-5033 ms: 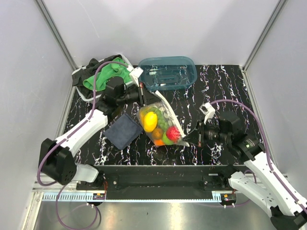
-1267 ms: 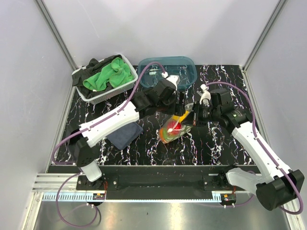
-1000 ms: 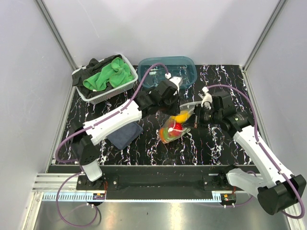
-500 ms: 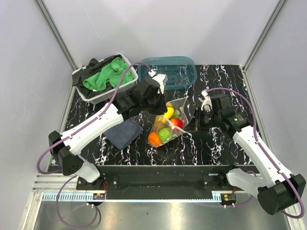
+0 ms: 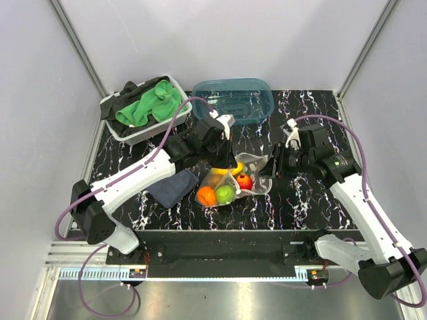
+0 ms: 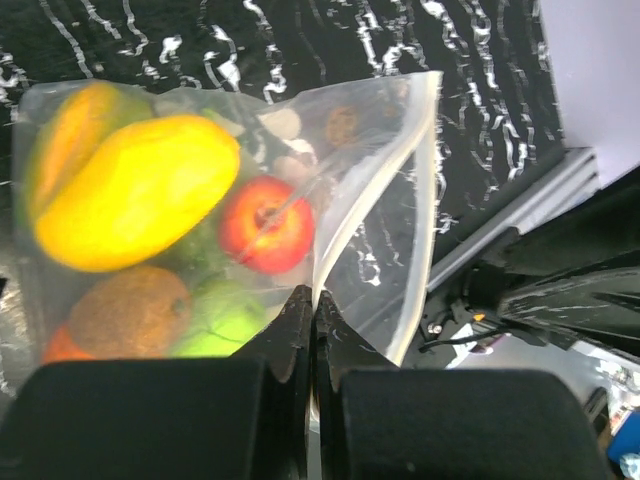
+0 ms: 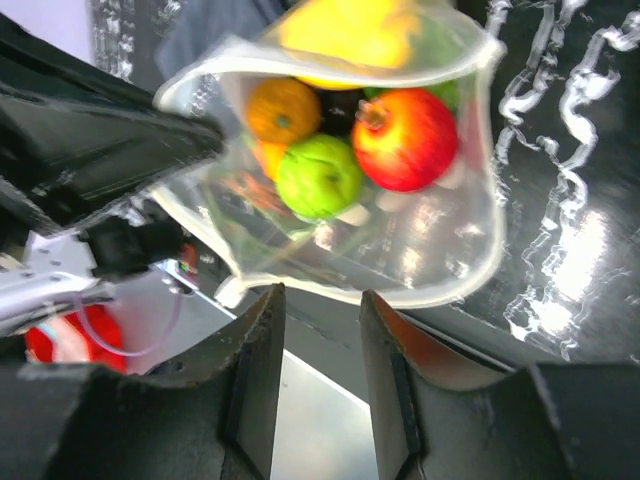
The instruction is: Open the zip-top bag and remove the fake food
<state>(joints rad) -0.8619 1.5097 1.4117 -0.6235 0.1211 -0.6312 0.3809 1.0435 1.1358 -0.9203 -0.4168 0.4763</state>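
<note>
Pinching left gripper (image 6: 312, 305): clamped on zip-top bag (image 6: 375, 200) rim
Right gripper (image 7: 315, 300): jaws apart, grasping nothing, facing bag mouth
Fake food (image 7: 405, 140): inside bag

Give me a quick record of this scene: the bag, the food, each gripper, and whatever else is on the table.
bag: zip-top bag, mouth gaping open
food: fake food, all inside the bag
left gripper: shut on the bag's edge
right gripper: open, at the bag's mouth, gripping nothing
other: teal tub; basket holding green cloth; dark folded cloth
</note>
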